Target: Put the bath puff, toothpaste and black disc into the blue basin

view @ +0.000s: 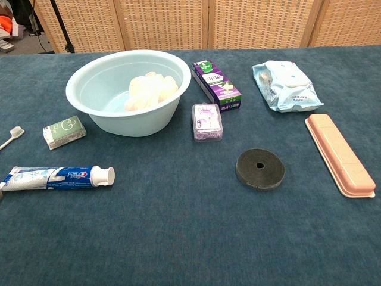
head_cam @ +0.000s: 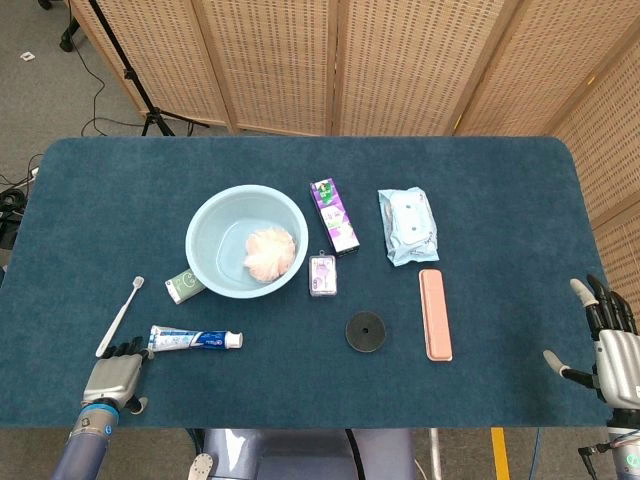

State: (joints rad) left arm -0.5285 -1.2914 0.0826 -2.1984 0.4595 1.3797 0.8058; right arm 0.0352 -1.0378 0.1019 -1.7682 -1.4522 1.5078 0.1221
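The blue-and-white toothpaste tube [head_cam: 195,340] lies crosswise, lower left, its flat end just beside the left hand [head_cam: 112,376], whose fingers seem loosely curled, empty.

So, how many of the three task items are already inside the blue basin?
1. Only the bath puff lies inside the blue basin. The toothpaste lies on the table in front of the basin, and the black disc lies further right. Nothing seems hidden.
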